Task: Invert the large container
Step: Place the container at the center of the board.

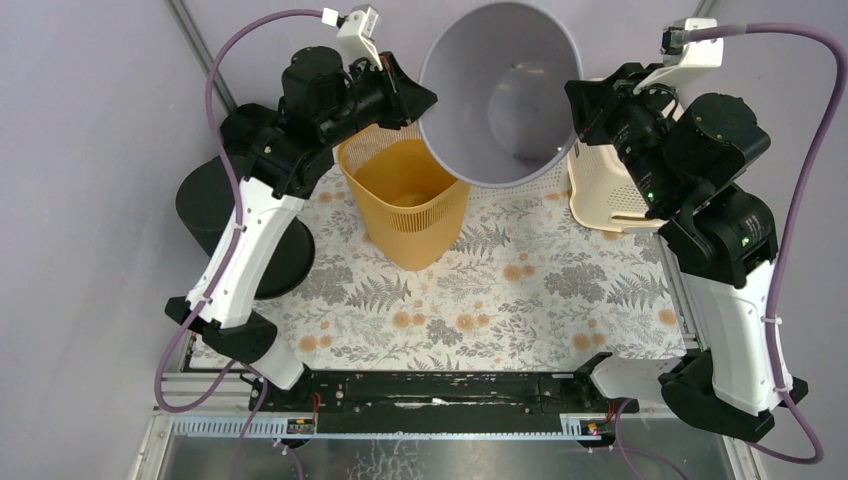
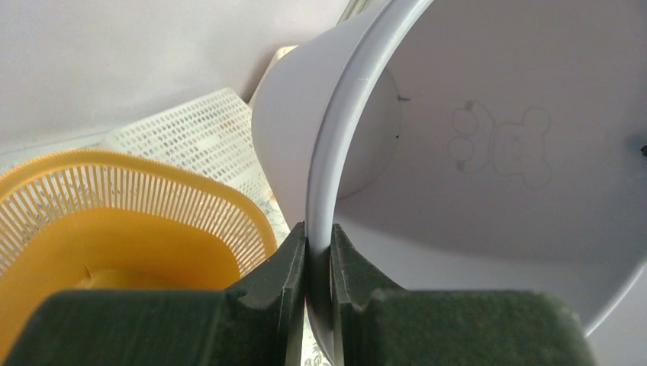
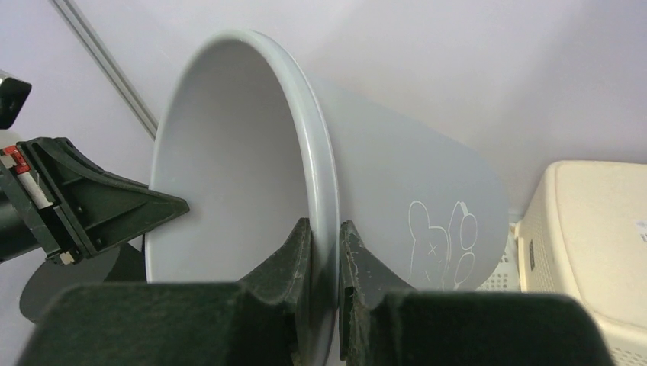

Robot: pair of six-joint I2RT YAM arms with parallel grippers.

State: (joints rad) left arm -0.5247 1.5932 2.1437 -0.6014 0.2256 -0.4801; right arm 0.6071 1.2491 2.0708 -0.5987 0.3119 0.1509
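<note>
Pale grey plastic fills the middle of the scene: the large container [image 1: 500, 90] hangs off the table toward the far side, tipped so its open mouth faces the overhead camera. The left gripper [image 1: 425, 103] grips its rim on the left and the right gripper [image 1: 575, 100] grips it on the right. From above, neither pair of fingers can be made out clearly.

The wrist views settle it. In the left wrist view the two fingers [image 2: 290, 263] are pinched onto the rim, one inside and one outside. The right wrist view shows the same narrow pinch, its fingers [image 3: 297, 255] closed tight on the rim edge.

A bear outline [image 3: 442, 244] drawn on the outer wall shows plainly only from the right wrist; the left wrist sees it faintly through the wall from inside.

Below the container, on the floral cloth [image 1: 520, 290], stands a yellow basket [image 1: 405, 205], with a cream basket [image 1: 610, 190] to the right and a black round object [image 1: 215, 200] at far left.
</note>
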